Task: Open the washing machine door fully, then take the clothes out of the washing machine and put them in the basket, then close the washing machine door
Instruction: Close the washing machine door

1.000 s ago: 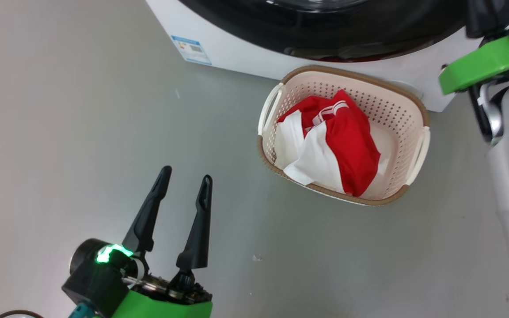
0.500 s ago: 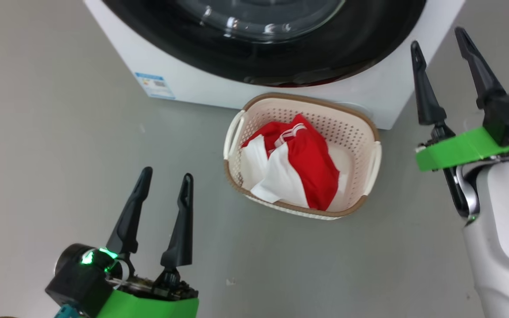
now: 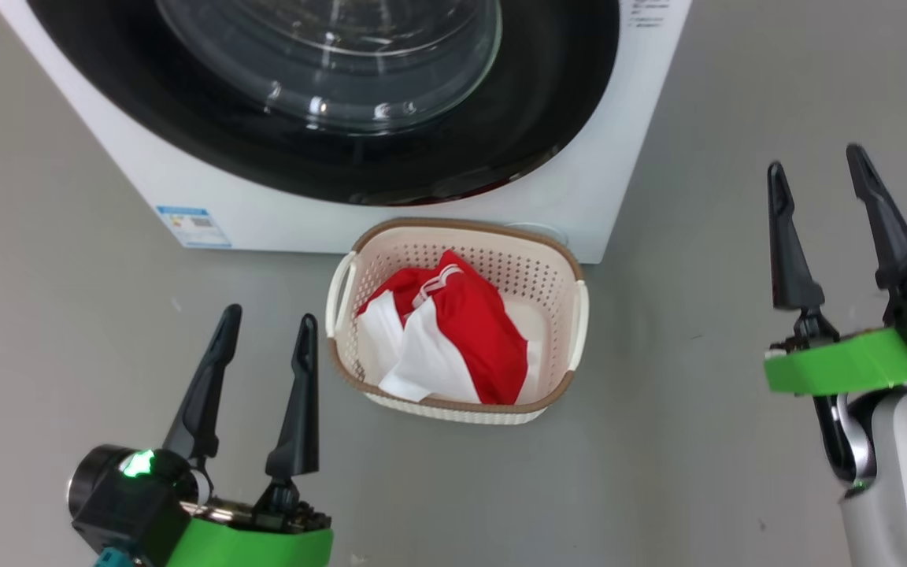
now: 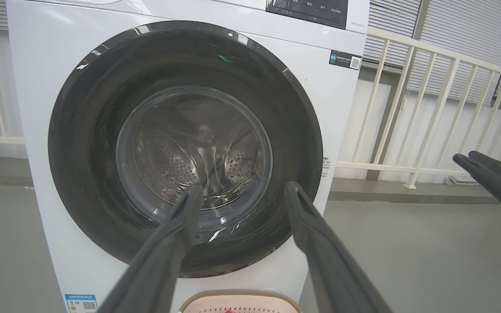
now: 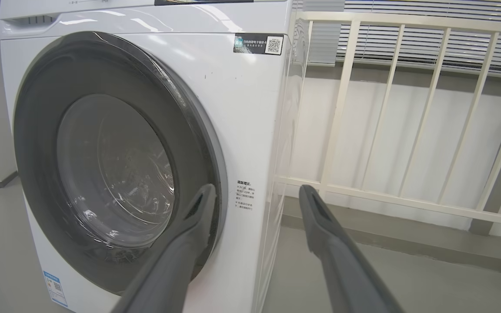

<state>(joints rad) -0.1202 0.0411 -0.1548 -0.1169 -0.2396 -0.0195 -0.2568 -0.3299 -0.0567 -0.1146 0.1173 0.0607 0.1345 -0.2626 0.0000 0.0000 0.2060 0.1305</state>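
Note:
The white washing machine fills the top of the head view. Its round, black-rimmed door lies flush against the front, and the wrist views show the door the same way. On the floor just before the machine stands the cream basket, holding red and white clothes. My left gripper is open and empty, left of the basket. To the right of the basket, my right gripper is open and empty too, clear of the machine. Through the door glass I see bare steel drum.
Grey floor surrounds the machine and basket. A cream railing runs behind and to the right of the machine. A small blue label sits at the machine's lower front corner. The basket's rim peeks in at the bottom of the left wrist view.
The head camera has shifted, so more of the door shows. My right gripper has drawn back from beside the machine into full view, with its fingers apart. The left gripper holds its pose.

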